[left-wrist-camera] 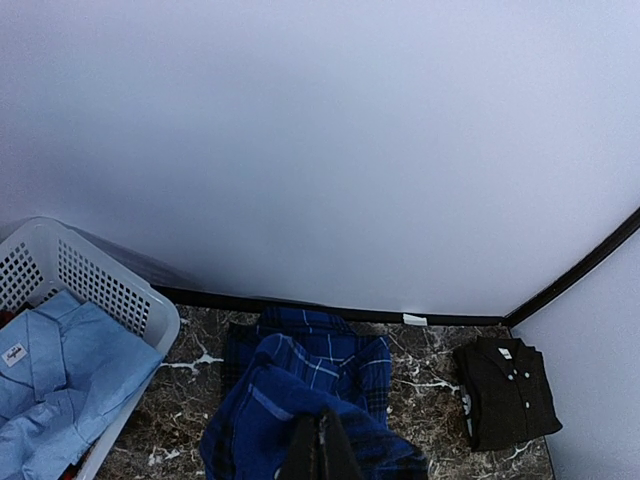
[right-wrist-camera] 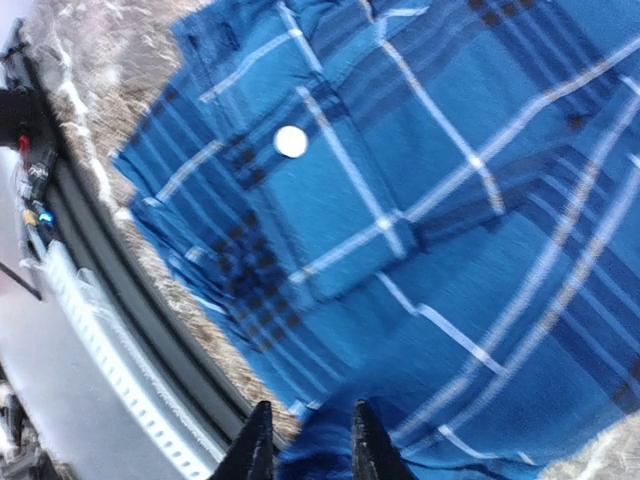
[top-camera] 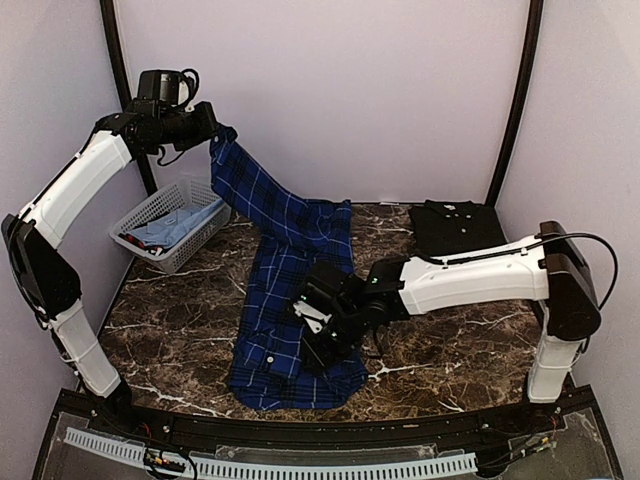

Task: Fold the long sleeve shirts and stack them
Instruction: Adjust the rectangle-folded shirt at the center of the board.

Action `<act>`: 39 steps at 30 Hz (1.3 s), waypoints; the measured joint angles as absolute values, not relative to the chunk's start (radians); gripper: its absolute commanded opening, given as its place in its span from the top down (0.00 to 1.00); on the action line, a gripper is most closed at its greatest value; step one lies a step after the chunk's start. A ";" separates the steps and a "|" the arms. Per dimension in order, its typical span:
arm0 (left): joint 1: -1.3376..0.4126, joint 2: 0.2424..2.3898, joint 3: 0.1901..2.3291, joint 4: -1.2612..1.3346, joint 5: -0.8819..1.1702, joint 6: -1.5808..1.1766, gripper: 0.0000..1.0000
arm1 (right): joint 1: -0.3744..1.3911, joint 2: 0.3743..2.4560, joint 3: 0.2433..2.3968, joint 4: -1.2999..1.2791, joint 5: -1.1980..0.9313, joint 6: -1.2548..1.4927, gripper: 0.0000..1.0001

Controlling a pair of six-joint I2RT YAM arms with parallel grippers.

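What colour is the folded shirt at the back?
Black shirt, tiny white buttons; clearest in left wrist view.

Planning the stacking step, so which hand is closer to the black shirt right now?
Right. The right hand is low on the plaid shirt, front-left of the black shirt. The left hand is raised high at the far left, gripping the plaid shirt's end.

The plaid shirt (top-camera: 290,290) across the middle of the frame is soft woven cloth, matt and creased, with a smooth white button (right-wrist-camera: 291,141). The black shirt (top-camera: 455,228) at upper right is matt cloth too. The table (top-camera: 170,330) is dark, marble-patterned and smooth, with a slight sheen. The basket (top-camera: 190,252) at left is white lattice plastic, holding light blue cloth (left-wrist-camera: 60,370). The arm shells (top-camera: 75,190) are smooth white plastic.
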State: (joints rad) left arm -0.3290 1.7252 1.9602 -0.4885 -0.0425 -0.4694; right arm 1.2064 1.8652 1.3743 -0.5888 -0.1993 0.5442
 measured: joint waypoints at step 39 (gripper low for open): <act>-0.317 1.751 1.998 -0.477 0.004 -0.453 1.00 | 1.433 1.932 1.511 -0.748 0.257 0.451 1.00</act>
